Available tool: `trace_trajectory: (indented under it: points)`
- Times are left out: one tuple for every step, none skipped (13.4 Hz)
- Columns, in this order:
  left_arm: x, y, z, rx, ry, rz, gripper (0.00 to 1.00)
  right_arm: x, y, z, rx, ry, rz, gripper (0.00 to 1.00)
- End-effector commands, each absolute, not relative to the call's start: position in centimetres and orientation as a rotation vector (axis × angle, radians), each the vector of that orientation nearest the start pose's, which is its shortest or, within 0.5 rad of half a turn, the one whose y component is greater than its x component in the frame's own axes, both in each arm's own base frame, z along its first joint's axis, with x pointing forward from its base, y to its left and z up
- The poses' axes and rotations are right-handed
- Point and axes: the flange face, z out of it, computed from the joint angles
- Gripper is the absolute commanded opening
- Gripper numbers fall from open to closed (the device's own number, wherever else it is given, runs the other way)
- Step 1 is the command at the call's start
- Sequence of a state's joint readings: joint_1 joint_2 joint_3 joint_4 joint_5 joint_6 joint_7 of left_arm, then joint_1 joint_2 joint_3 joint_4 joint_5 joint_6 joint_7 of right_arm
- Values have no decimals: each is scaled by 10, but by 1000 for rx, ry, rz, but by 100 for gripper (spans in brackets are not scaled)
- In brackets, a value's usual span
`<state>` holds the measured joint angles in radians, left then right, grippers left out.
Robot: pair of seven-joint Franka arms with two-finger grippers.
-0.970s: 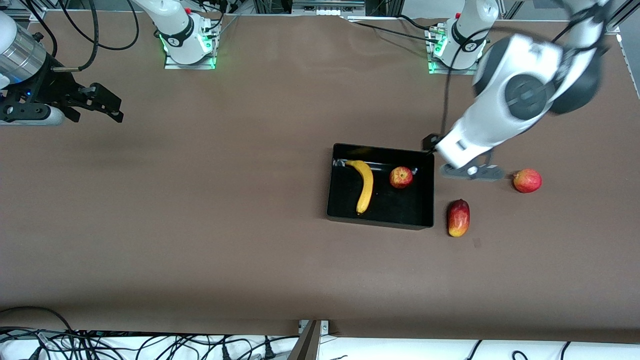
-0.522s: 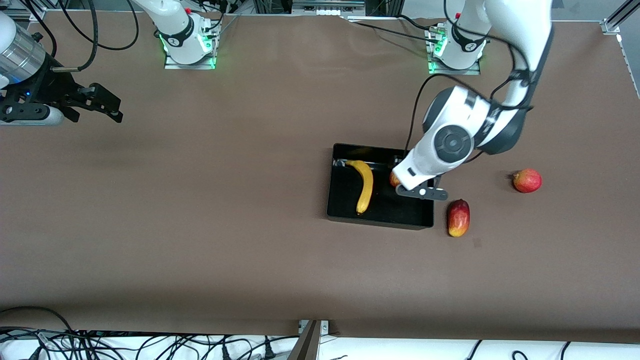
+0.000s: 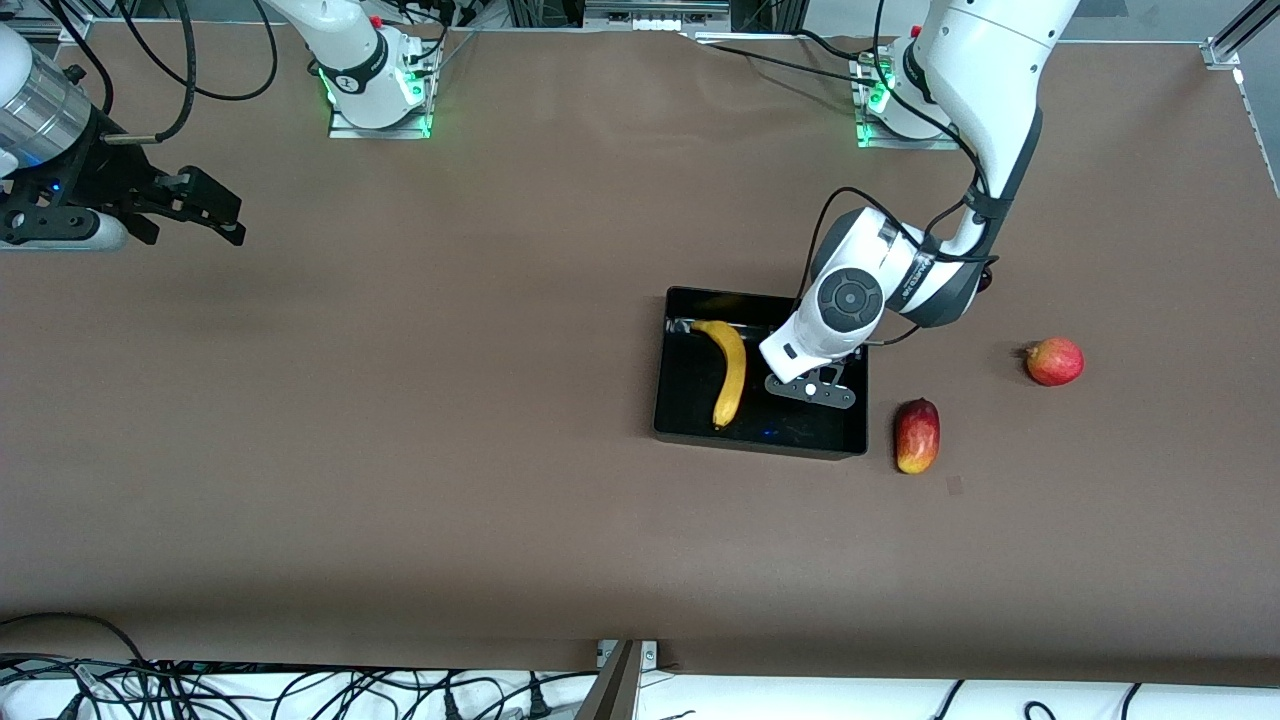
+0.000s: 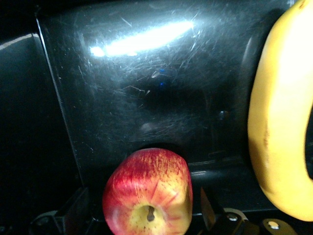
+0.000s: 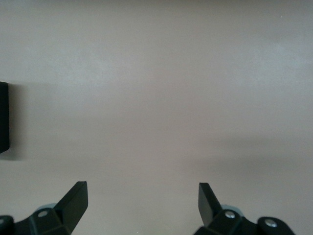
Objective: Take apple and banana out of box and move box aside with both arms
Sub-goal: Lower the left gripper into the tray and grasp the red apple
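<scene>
The left arm is reaching down into the black box (image 3: 760, 420), its left tool (image 4: 146, 223) hanging low inside, with fingers spread wide on either side of the apple (image 4: 147, 192) and not yet closing on it. The left wrist view is showing the apple sitting on the glossy box floor between the open fingertips (image 4: 73, 208), dimpled top facing the camera; in the front view the arm's wrist is hiding the fruit altogether. The banana (image 3: 730, 370) is lying in the same box, beside the apple toward the right arm's end, untouched.

Nothing of the task is looking finished: both fruits are sitting inside the box, and the box is resting in the middle of the brown bench (image 3: 400, 450), apparently unmoved. By the look of it, the first pick is only now being lined up, with the banana's removal and the two-armed shift of the box all waiting.

The right arm is waiting off at its own end of the bench, its right tool (image 3: 205, 210) hanging open over bare surface and gripping nothing.

Two other fruits are lying outside the box: an oblong red-yellow fruit (image 3: 917, 435) just beside its wall, and a round red fruit (image 3: 1054, 361) farther toward the left arm's end.
</scene>
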<state>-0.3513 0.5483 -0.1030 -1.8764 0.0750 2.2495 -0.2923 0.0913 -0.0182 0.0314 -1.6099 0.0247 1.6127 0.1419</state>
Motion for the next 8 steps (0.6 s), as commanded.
trace_trajectory:
  points:
    - [552,-272,192,-3049,352,203,100,551,67,623,-3119,18,-37,100]
    - [552,-273,192,-3050,354,200,84,551,67,623,-3119,18,-34,100]
    - [551,-272,192,-3047,335,213,40,551,67,623,-3119,17,-32,100]
    - [551,-271,193,-3046,330,214,22,550,68,623,-3119,15,-32,100]
    - [554,-269,200,-3048,322,203,14,551,67,622,-3119,18,-32,100]
    - [560,-269,218,-3050,316,181,14,551,67,622,-3119,18,-30,100]
    - [566,-269,242,-3046,306,178,14,551,67,621,-3119,18,-27,100]
    - [573,-265,268,-3029,289,217,14,551,66,620,-3120,20,-22,100]
